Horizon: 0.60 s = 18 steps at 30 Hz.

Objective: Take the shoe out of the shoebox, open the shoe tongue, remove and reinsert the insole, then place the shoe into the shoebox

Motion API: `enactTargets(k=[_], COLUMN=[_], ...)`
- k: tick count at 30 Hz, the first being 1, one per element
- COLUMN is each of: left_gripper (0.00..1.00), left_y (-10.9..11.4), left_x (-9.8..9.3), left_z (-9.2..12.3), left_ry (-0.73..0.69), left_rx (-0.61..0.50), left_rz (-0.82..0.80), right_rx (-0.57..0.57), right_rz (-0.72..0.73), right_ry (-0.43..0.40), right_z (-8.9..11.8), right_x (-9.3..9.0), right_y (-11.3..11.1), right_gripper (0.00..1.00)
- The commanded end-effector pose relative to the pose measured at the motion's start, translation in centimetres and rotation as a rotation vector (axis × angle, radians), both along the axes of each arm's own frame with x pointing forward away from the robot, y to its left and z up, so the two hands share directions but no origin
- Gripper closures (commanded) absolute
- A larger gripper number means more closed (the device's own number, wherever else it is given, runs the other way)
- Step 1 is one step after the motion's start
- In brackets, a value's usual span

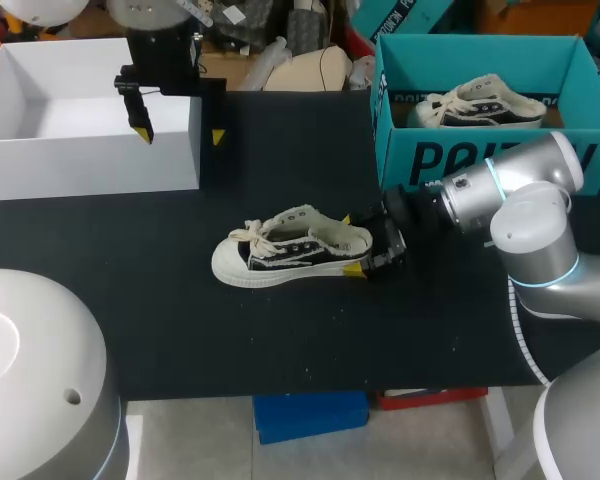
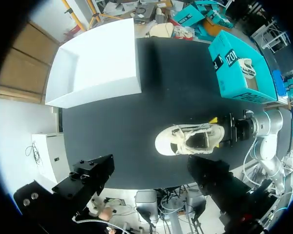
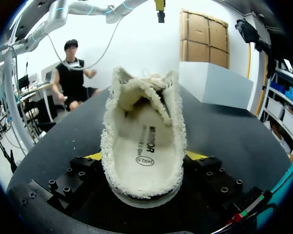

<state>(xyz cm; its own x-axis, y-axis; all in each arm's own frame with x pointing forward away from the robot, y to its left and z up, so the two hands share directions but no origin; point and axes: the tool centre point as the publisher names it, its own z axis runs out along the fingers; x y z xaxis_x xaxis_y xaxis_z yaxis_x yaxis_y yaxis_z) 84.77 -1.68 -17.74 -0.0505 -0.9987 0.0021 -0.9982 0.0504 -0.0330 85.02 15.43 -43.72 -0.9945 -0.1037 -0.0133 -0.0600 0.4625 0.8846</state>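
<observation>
Black table (image 1: pixel 180 320), shoe (image 1: pixel 290 255) lying crosswise, toe leftward, heel in right claw (image 1: pixel 350 243)

Held high at the rear, left end effector (image 1: pixel 180 133) spread wide, tips down; stretched in low and level, right end effector (image 1: pixel 350 243) clamped on shoe (image 1: pixel 280 255) heel from both sides

Shoe (image 1: pixel 285 252) heel partly covered by right hand (image 1: pixel 350 243); second shoe (image 1: pixel 480 103) half hidden behind teal shoebox (image 1: pixel 425 160) wall.
</observation>
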Motion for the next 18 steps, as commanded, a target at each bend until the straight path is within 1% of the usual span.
enactTargets(k=[1,6,7,9,10,12,14,16,18], left_gripper=[0.0,0.0,0.0,0.0,0.0,0.0,0.0,0.0,0.0], left_y=[0.0,0.0,-0.4,-1.3,-1.9,-3.1,-4.6,-6.2,-7.9], left_x=[0.1,0.1,0.0,-0.4,-0.7,-1.2,-1.9,-2.6,-3.2], left_z=[0.0,0.0,-0.3,-0.8,-1.0,-1.5,-1.9,-2.5,-3.1], left_ry=[0.001,0.001,-0.017,-0.02,-0.021,-0.023,0.004,-0.024,-0.004], left_rx=[0.0,0.0,0.021,0.064,0.062,0.092,0.074,0.102,0.098], left_rz=[-0.001,-0.001,-0.016,0.011,0.002,0.017,0.014,0.016,0.01], right_rx=[-0.001,-0.001,-0.001,-0.001,-0.001,-0.001,-0.001,-0.001,-0.001], right_rz=[-0.001,-0.001,-0.001,-0.001,-0.001,-0.001,-0.001,-0.001,-0.001], right_ry=[0.001,0.001,0.001,0.001,0.001,0.001,0.001,0.001,0.001], right_z=[-0.2,-0.2,-0.2,-0.2,-0.2,-0.2,-0.2,-0.2,-0.2], right_x=[0.0,0.0,0.0,0.0,0.0,0.0,0.0,0.0,0.0], right_y=[0.2,0.2,0.2,0.2,0.2,0.2,0.2,0.2,0.2], right_gripper=[1.0,1.0,1.0,1.0,1.0,1.0,1.0,1.0,1.0])
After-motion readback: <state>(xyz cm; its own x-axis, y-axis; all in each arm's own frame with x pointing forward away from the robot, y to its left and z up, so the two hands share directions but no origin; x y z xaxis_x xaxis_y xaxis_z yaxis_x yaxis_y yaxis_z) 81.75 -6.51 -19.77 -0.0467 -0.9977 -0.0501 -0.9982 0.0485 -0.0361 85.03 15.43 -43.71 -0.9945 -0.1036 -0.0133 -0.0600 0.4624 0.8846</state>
